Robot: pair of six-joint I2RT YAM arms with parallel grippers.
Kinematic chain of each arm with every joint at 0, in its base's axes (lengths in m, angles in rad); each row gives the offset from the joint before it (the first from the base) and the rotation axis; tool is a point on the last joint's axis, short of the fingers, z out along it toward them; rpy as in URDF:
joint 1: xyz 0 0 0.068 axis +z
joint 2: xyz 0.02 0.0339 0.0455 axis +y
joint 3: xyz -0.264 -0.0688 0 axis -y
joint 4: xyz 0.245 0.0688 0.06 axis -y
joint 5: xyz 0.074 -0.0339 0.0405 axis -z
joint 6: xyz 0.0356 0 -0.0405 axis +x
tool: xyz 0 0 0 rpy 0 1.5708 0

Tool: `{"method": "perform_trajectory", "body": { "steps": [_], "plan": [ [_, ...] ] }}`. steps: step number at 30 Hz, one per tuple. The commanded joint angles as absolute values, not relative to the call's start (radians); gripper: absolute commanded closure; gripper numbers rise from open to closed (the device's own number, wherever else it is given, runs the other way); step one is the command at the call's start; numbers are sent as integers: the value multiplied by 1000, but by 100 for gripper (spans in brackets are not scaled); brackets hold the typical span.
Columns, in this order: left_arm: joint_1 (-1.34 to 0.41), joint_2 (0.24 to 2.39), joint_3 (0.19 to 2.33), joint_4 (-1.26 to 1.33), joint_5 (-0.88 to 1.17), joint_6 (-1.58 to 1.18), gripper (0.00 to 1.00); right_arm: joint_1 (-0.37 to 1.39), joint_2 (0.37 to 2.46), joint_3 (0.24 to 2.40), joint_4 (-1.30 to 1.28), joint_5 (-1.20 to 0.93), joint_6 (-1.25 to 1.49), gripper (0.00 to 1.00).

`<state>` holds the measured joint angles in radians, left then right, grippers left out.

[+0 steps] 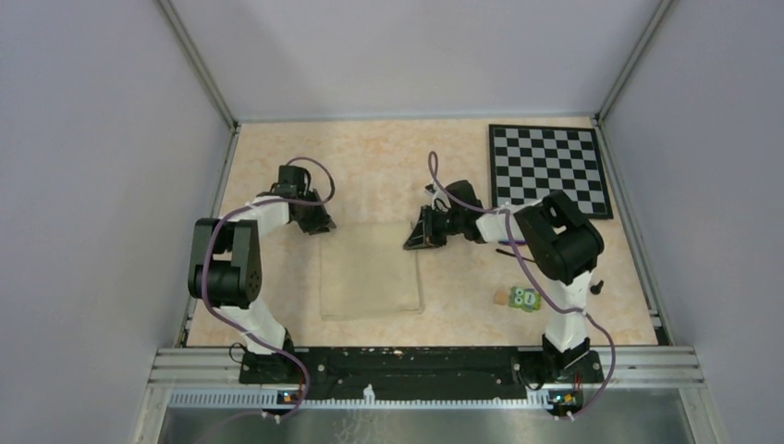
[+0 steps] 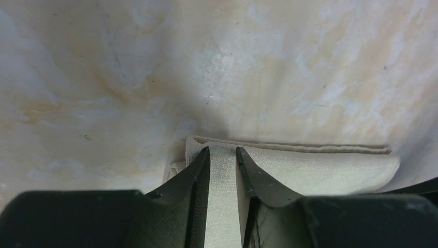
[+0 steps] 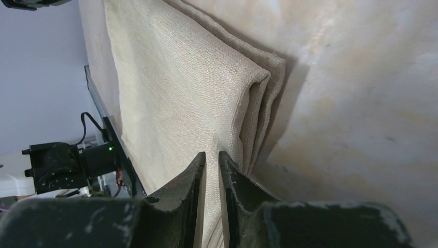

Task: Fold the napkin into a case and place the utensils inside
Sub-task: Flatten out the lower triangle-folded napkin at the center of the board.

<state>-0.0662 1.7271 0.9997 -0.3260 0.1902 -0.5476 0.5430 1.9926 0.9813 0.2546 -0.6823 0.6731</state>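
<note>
Currently: napkin [image 1: 370,270] lies folded on table [image 1: 370,166], between my arms. Left gripper [image 2: 223,150] at far-left corner, right gripper [image 3: 212,153] at far-right. Both jaws narrowly parted, cloth showing through gap; hold cannot be confirmed. Recommend: pinch matching layers, lift both corners together.

The table [image 1: 370,157] I work on is speckled tan, boxed in by plain grey-lilac walls [image 1: 92,139] on three sides, with metal posts [image 1: 197,65] at the far corners. A metal rail [image 1: 425,375] lines the near edge. Light looks even, probably from overhead.
</note>
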Motion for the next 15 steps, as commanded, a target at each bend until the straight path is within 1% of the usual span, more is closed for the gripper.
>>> {"method": "perform_trajectory", "body": {
  "steps": [1, 5, 10, 12, 15],
  "plan": [
    [-85, 1741, 925, -275, 222, -555, 69, 472, 2008, 960, 143, -541, 531, 84],
    [-125, 1759, 880, -229, 266, -582, 72, 456, 1963, 990, 33, -430, 433, 84],
    [-209, 1713, 862, -226, 283, -604, 72, 469, 1842, 1028, -120, -313, 365, 81],
    [-228, 1668, 866, -246, 289, -605, 68, 493, 1762, 1042, -186, -301, 348, 77],
    [-232, 1597, 885, -291, 300, -593, 62, 544, 1671, 1009, -208, -353, 359, 71]
  ]
}}
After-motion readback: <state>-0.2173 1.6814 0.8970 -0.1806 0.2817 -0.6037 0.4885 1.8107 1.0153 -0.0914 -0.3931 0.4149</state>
